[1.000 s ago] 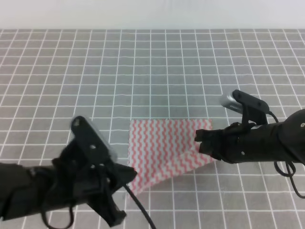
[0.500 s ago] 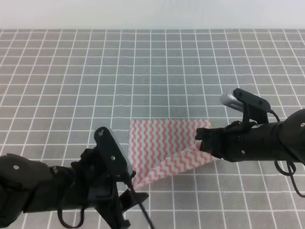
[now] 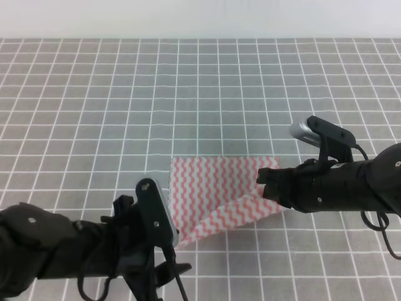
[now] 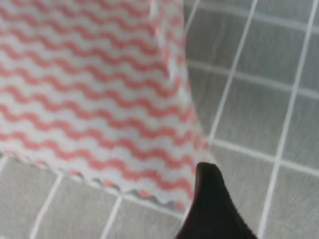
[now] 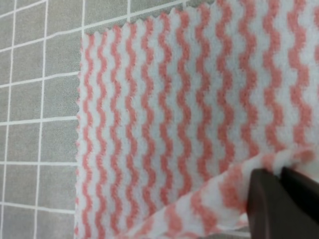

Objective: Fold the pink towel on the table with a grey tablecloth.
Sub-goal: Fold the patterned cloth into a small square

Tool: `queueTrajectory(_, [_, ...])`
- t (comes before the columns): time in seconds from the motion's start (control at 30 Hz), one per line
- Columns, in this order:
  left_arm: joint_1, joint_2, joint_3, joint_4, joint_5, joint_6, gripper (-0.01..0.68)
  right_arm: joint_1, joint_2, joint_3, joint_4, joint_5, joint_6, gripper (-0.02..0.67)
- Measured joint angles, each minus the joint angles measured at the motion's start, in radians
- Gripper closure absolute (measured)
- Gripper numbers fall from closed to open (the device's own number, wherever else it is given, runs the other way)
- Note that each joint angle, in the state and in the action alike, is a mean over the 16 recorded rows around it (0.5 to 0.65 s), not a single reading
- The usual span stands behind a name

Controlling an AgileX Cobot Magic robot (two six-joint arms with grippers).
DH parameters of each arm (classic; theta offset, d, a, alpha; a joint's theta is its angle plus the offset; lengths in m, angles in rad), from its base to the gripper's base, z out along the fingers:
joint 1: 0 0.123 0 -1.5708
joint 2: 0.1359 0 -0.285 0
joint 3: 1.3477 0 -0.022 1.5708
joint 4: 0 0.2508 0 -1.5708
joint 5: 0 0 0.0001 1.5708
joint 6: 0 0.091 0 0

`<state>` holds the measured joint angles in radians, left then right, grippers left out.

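The pink towel [image 3: 216,191] with pink-and-white zigzag stripes lies on the table with a grey tablecloth [image 3: 200,94], just in front of its middle. The towel's near edge is raised and slopes up from lower left to right. My right gripper [image 3: 264,185] is shut on the towel's right corner; in the right wrist view its fingers [image 5: 269,201] pinch a folded-over flap of the towel [image 5: 189,114]. My left gripper [image 3: 173,241] is at the near left corner. In the left wrist view it [image 4: 209,186] shows as one dark closed tip on the corner of the towel [image 4: 99,99].
Grey gridded cloth stretches on all sides of the towel, up to a white wall [image 3: 200,19] at the back. Both black arms lie low over the near part of the table, left [image 3: 69,251] and right [image 3: 351,185].
My left arm has swung right and down towards the towel's near left corner. That corner has shifted slightly up. The right arm has stayed still.
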<state>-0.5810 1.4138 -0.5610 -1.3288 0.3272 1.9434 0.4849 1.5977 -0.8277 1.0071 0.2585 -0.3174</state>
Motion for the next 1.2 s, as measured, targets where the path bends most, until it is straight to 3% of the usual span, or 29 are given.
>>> queueTrajectory(1.2, [0.002, 0.135, -0.029, -0.075, -0.078, 0.153, 0.259, 0.001, 0.009, -0.002, -0.001, 0.005, -0.003, 0.663])
